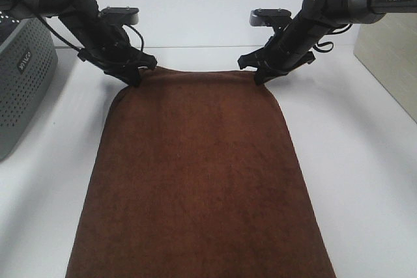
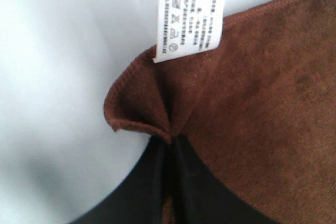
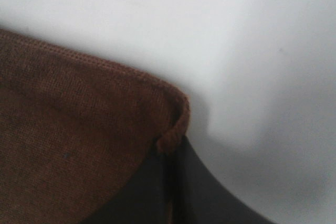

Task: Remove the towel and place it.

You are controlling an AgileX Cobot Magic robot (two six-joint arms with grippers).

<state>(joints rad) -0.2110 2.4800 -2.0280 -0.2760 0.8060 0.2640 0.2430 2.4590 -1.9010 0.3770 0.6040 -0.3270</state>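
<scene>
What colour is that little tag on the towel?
White with small grey print; the tag on the brown towel shows best in the left wrist view.

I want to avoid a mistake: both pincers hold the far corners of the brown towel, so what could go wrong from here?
1. The left pincer and right pincer each pinch only a small fold at a corner of the towel, so a corner may slip out.
2. The basket stands near the left arm; the towel might brush it.
3. Uneven pulling could bunch the cloth.
</scene>
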